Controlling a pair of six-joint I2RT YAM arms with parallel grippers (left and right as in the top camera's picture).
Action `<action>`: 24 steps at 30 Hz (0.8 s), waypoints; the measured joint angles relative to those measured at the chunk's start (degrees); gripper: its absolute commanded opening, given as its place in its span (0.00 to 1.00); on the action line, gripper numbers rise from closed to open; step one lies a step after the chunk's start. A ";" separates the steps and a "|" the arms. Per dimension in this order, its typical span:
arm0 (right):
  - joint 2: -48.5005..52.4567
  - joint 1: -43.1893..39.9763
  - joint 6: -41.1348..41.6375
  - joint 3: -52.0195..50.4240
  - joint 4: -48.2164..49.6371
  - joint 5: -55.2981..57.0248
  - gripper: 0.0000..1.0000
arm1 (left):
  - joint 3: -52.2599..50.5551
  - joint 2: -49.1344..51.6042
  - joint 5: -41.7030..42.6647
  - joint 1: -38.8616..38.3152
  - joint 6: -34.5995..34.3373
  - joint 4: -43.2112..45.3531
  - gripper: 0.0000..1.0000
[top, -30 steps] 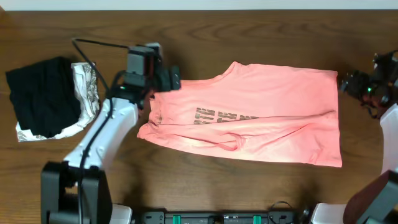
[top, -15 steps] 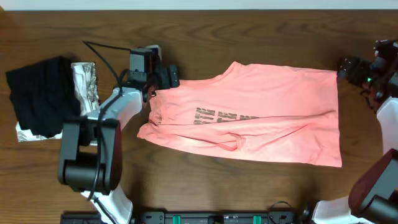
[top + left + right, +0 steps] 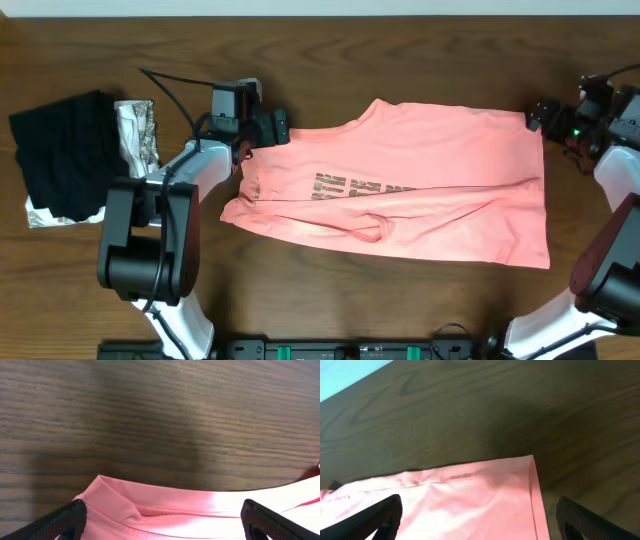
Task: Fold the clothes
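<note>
We are at the start of a fold. The T-shirt (image 3: 430,190) lies flat on the table (image 3: 400,50), its neck end at our left jaws and its hem end at our right jaws, and nothing is lifted yet. Both sets of jaws stand wide open and hold nothing.

In the left wrist view the collar (image 3: 150,497) sits between the two fingertips (image 3: 75,515), just ahead of them. In the right wrist view the hem corner (image 3: 527,467) also lies between the tips, nearer the right-hand one, with bare wood beyond it.

We judge the next move to be a paired pinch. Each set of jaws must come down over its edge and close on fabric alone, not wood. Then both must carry the cloth across together so it does not skew.

The shirt is thin, limp salmon-pink fabric with a stitched hem and a seamed neckband. Its other long side is already doubled over in loose, slanting creases, and that flap seems to cover part of the dark metallic lettering (image 3: 365,188).

Well clear of the left jaws, on their outer side, a black garment (image 3: 65,150) lies folded, with a silvery cloth (image 3: 135,135) showing beneath and beside it.
</note>
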 measured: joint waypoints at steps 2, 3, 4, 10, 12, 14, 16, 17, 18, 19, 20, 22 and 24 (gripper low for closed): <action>0.13 0.00 0.00 0.00 0.39 -0.17 0.97 | 0.00 0.11 -0.02 0.00 0.00 -0.02 0.99; 0.13 0.02 0.00 0.00 0.52 -0.28 0.97 | 0.00 0.13 -0.02 0.00 0.00 0.00 0.98; 0.13 0.00 0.00 0.00 0.72 -0.42 0.97 | 0.00 0.13 -0.04 0.00 0.00 0.02 0.98; 0.13 0.00 0.00 0.00 0.66 -0.57 0.97 | 0.00 0.15 -0.46 0.00 0.02 0.33 0.98; 0.13 0.00 0.00 0.00 0.55 -0.57 0.97 | 0.00 0.15 -1.03 0.00 0.02 0.57 0.98; 0.13 0.02 0.00 0.00 0.39 -0.59 0.97 | 0.00 0.15 -2.14 0.00 0.07 0.90 0.98; 0.13 0.00 0.00 0.00 0.28 -0.59 0.97 | 0.00 0.15 -3.08 0.00 0.59 1.38 0.98; 0.13 0.00 0.00 0.00 0.24 -0.59 0.97 | 0.00 0.15 -3.37 0.00 0.96 1.64 0.98; 0.13 0.00 0.00 0.00 0.20 -0.59 0.97 | 0.00 0.15 -3.67 0.00 1.25 1.77 0.98; 0.13 0.02 0.00 0.00 0.15 -0.59 0.97 | 0.00 0.15 -3.76 0.00 1.33 1.79 0.98; 0.13 0.00 0.00 0.00 0.02 -0.59 0.96 | 0.00 0.15 -3.91 0.00 1.51 1.79 0.98; 0.13 0.02 0.00 0.00 -0.11 -0.59 0.96 | 0.00 0.15 -4.17 0.00 1.66 1.81 0.99; 0.13 0.00 0.00 0.00 -0.28 -0.61 0.96 | 0.00 0.37 -4.46 0.00 1.99 1.99 0.99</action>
